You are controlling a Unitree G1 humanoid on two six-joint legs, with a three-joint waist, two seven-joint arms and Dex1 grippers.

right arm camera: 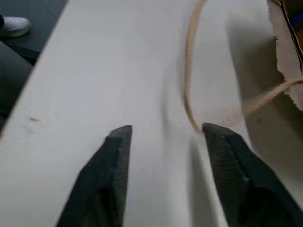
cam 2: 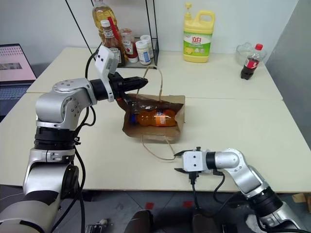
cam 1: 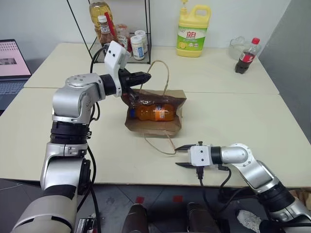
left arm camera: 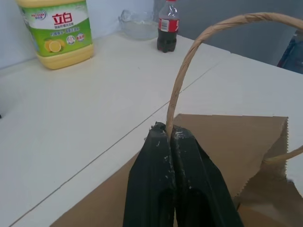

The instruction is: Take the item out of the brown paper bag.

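Now, step in hand: opening the brown paper bag so the bottle can come out; the bottle is not yet taken.
Left gripper: fingers pressed together, pinching the upper cord handle of the bag and holding it up above the table, so the bag's mouth gapes.
Brown paper bag: lies near the middle of the table, well in from every edge, its mouth toward the near edge; the other handle trails flat on the tabletop toward the near edge.
Item: the orange drink bottle lies on its side inside the bag, visible through the lifted mouth, blue cap end toward the table's left side.
Right gripper: fingers spread apart and holding nothing, low over the table close to the near edge, tips just beside the loop of the trailing handle; in the right wrist view one finger looks to touch that cord.
Next move, as I judge it: the right gripper must reach into the held-open mouth, straddle the bottle's body and close on it, while the left keeps the handle raised.
Risk: the slack handle may snag the fingers on the way in.
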